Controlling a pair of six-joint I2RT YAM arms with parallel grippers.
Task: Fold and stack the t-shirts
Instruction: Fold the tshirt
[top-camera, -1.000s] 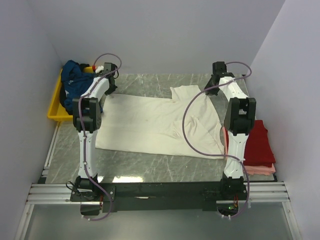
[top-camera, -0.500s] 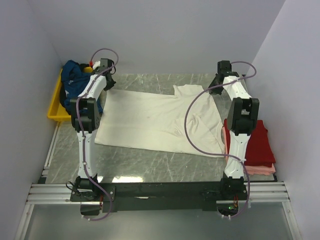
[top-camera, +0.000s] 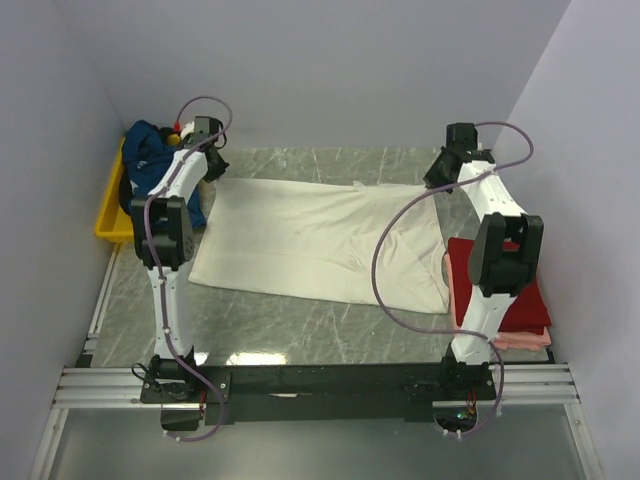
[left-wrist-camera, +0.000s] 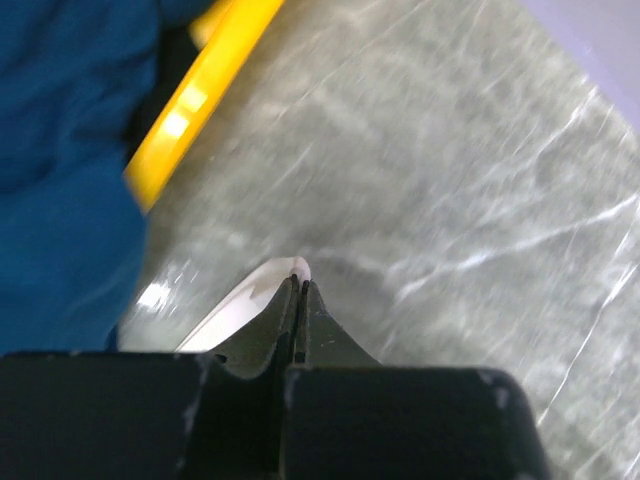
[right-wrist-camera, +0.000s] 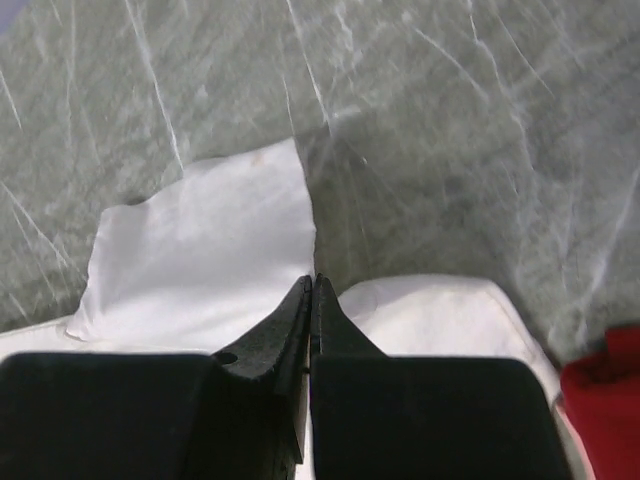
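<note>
1. Far left, the dark teal-blue t-shirt (top-camera: 148, 165) sits heaped in the yellow tray (top-camera: 108, 228).
2. The left gripper (top-camera: 212, 172) is clenched on the far-left corner of the cream-white t-shirt (top-camera: 320, 240), which lies spread mid-table.
3. The right gripper (top-camera: 438, 178) is clamped on its far-right edge.
4. The red t-shirt (top-camera: 515, 285) lies stacked at right.
5. I'd say this is the folding step. The fold needs both arms moving evenly.

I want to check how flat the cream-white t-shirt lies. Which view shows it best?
Top external: nearly the whole cream-white t-shirt lies spread out there. The left wrist view catches only a small corner, the right wrist view only a flap and some edge.
</note>
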